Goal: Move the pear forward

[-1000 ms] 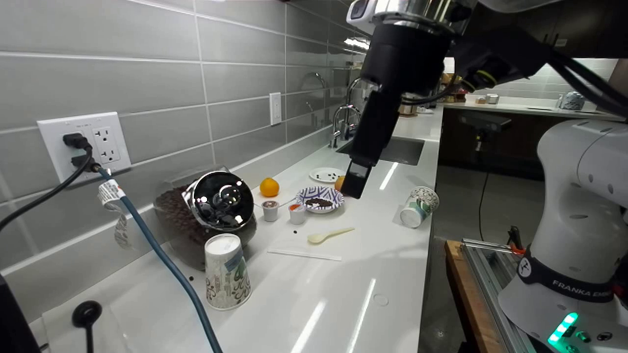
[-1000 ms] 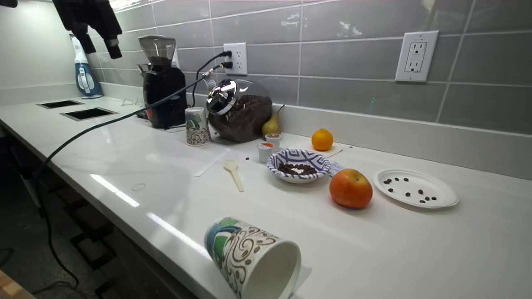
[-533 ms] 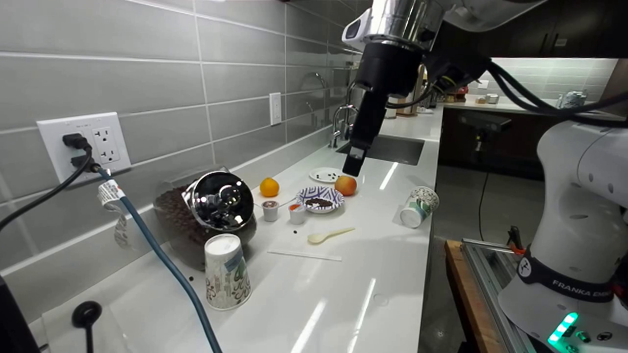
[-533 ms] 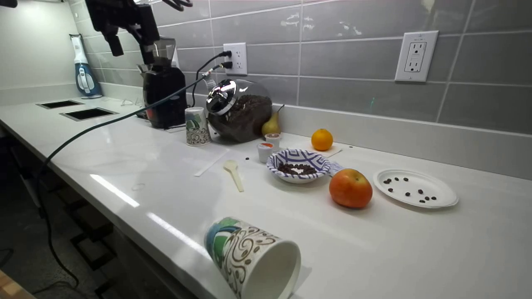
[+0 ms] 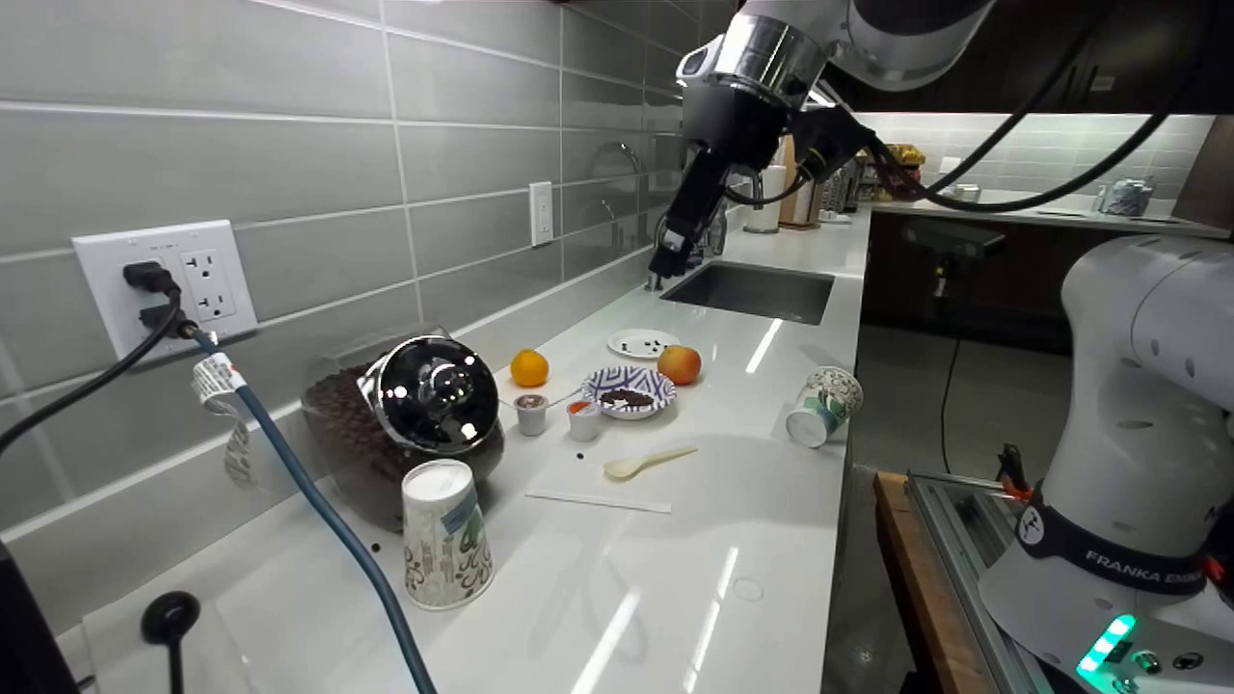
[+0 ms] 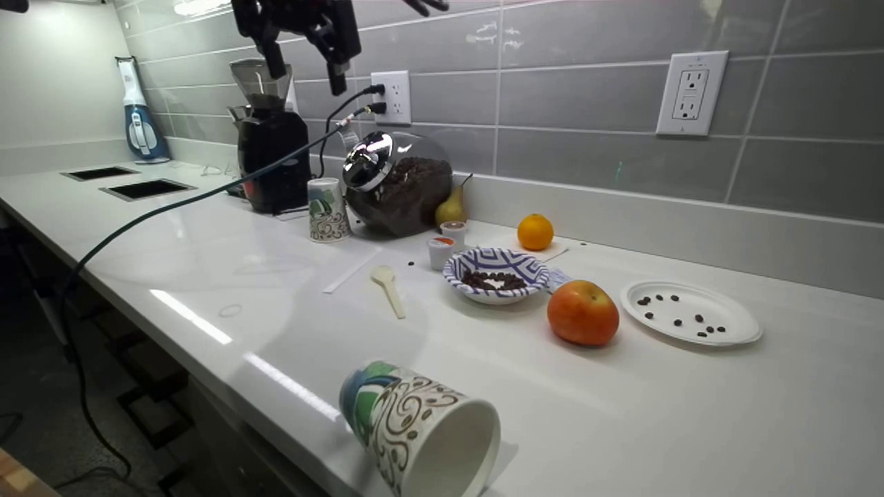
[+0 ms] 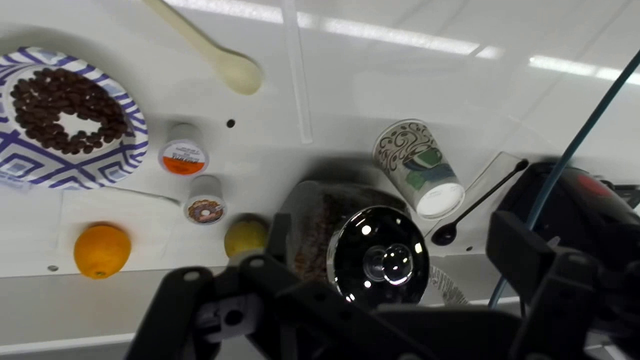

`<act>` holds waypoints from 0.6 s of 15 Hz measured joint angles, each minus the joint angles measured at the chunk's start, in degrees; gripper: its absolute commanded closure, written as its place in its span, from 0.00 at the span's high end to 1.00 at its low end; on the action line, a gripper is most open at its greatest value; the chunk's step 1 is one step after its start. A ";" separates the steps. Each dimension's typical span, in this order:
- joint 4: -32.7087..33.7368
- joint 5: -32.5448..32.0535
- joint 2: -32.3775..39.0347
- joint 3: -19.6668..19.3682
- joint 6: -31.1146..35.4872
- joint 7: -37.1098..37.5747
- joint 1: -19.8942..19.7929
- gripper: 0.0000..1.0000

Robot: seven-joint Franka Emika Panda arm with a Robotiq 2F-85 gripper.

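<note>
The pear (image 6: pixel 452 209) is yellow-green and stands upright with its stem up, against the right side of the bean jar by the wall. It also shows in the wrist view (image 7: pixel 245 236), partly covered by my left-hand finger. In an exterior view with the sink it is hidden behind the jar. My gripper (image 7: pixel 400 240) is open and empty, fingers wide apart, high above the counter. It appears in both exterior views (image 6: pixel 307 69) (image 5: pixel 667 262), apart from the pear and every object.
The bean jar (image 6: pixel 414 186) with its shiny lid stands right beside the pear. Near it are an upturned paper cup (image 6: pixel 328 210), small pods (image 6: pixel 442 254), a patterned bowl (image 6: pixel 494 293) and an orange (image 6: pixel 535 232). A blue cable (image 6: pixel 207 197) hangs across. The tiled wall (image 6: pixel 580 159) is close behind.
My gripper has moved rightward in an exterior view, and up, slightly left and farther from the camera in an exterior view with the sink. It stays open. The pear has not moved.
</note>
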 measured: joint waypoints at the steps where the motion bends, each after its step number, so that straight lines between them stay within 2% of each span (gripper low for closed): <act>1: 0.37 -0.09 0.50 -1.14 0.92 -1.96 -0.51 1.00; 3: 1.05 -0.08 1.69 -2.85 3.97 -3.83 -1.39 1.00; 9: 0.93 -0.07 1.73 -2.12 3.77 -3.77 -1.30 1.00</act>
